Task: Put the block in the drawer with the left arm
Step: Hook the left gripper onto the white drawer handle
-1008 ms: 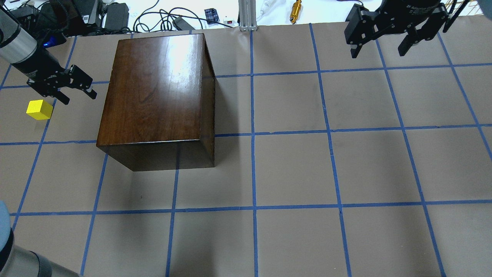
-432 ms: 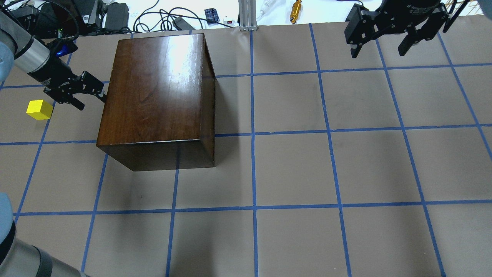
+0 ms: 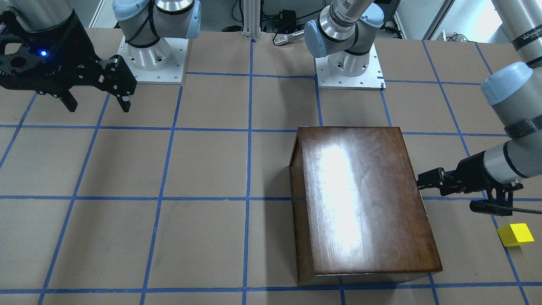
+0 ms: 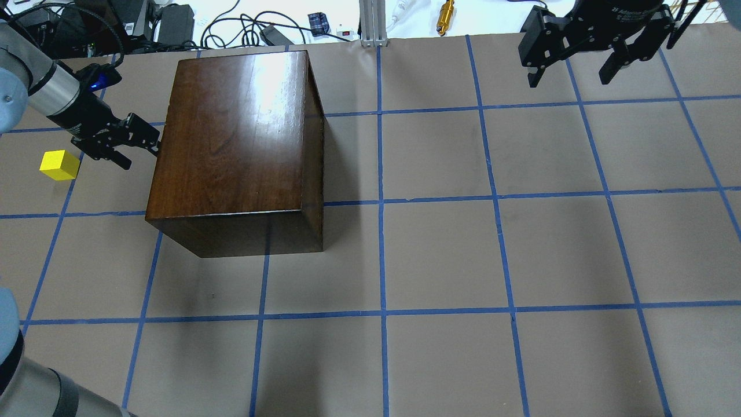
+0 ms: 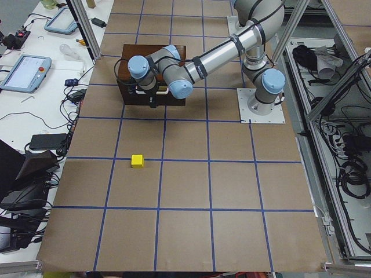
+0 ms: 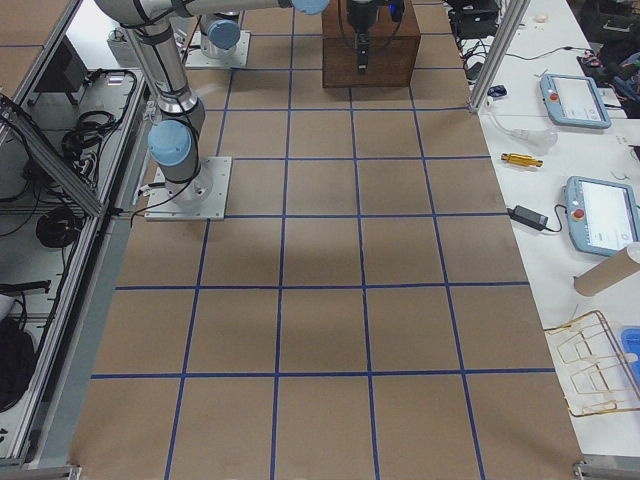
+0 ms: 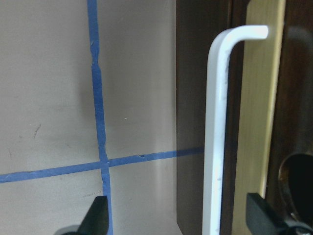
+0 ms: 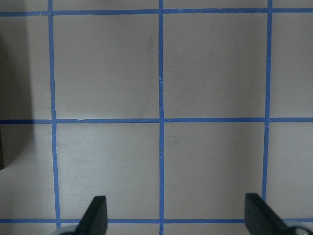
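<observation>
The yellow block (image 4: 59, 165) lies on the table left of the dark wooden cabinet (image 4: 231, 133); it also shows in the front view (image 3: 515, 234) and the left side view (image 5: 137, 160). The drawer is shut; its dark front panel (image 7: 193, 73) with a white handle (image 7: 217, 132) shows, and so does a strip of pale wood beside the handle. My left gripper (image 4: 139, 147) is open at that front. In the left wrist view its fingertips (image 7: 95, 215) stand on either side of the handle. My right gripper (image 4: 573, 69) is open and empty, high at the far right.
The table is brown paper with a blue tape grid (image 4: 382, 202). Cables and tools (image 4: 249, 26) lie beyond the far edge. Both arm bases (image 3: 148, 55) stand at the table's robot side. Tablets (image 6: 575, 100) lie on a side bench.
My left gripper has moved right, away from the block, up to the cabinet's drawer front. The block, cabinet and right arm have not moved.
</observation>
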### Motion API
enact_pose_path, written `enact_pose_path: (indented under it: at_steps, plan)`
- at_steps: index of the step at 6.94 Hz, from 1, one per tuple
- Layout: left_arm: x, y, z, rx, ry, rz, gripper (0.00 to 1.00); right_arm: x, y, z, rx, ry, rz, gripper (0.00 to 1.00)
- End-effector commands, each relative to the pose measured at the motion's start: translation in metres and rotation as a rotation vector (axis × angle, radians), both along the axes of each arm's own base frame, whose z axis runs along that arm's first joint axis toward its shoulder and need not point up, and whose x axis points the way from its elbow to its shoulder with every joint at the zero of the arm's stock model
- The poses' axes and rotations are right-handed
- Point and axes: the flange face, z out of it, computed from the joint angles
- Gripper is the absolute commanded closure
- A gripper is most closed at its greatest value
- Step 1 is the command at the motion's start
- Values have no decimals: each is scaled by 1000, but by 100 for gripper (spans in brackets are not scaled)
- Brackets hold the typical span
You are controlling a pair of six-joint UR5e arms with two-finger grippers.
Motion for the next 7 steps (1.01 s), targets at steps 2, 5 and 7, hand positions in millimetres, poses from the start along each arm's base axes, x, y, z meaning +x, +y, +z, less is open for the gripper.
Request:
enact_pose_path:
  at_steps: [2,5,7]
  plan:
    - [6,2,-14,-7,18,16,0,0,0,0,0,0,0,0]
    - [9,0,-24,-17,18,-1,0,0,0,0,0,0,0,0]
    - [9,-1,-22,-19,12,-2,0,0,0,0,0,0,0,0]
